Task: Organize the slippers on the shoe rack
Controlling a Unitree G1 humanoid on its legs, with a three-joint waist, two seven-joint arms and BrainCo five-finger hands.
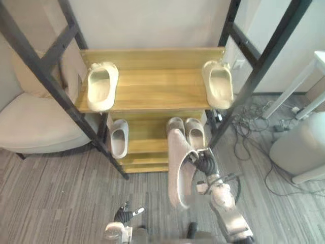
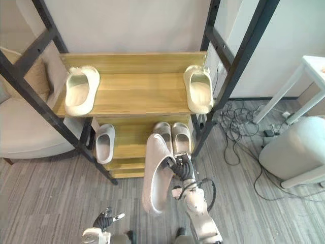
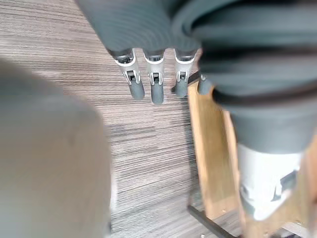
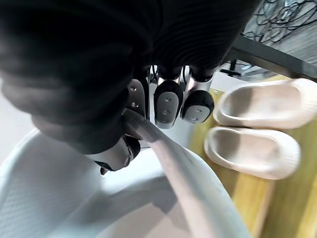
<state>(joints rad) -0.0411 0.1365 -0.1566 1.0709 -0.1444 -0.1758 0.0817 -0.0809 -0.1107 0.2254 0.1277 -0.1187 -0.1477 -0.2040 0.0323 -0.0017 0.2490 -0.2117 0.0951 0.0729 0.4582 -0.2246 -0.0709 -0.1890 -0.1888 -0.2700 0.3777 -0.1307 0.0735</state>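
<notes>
My right hand [image 1: 204, 163] pinches the rim of a grey slipper [image 1: 179, 170], fingers [image 4: 168, 103] curled over its edge and the thumb beneath. The slipper hangs on end, off the floor, just before the shoe rack [image 1: 152, 92] and near the pair [image 1: 187, 131] on the lower shelf (bare wood lies between that pair and a single slipper [image 1: 119, 138]). My right forearm reaches up from the lower right. My left hand [image 1: 124, 213] hangs low, its fingers straight, I think.

Home entryway: shoe rack [image 1: 152, 89], cushioned armchair [image 1: 30, 122].
</notes>
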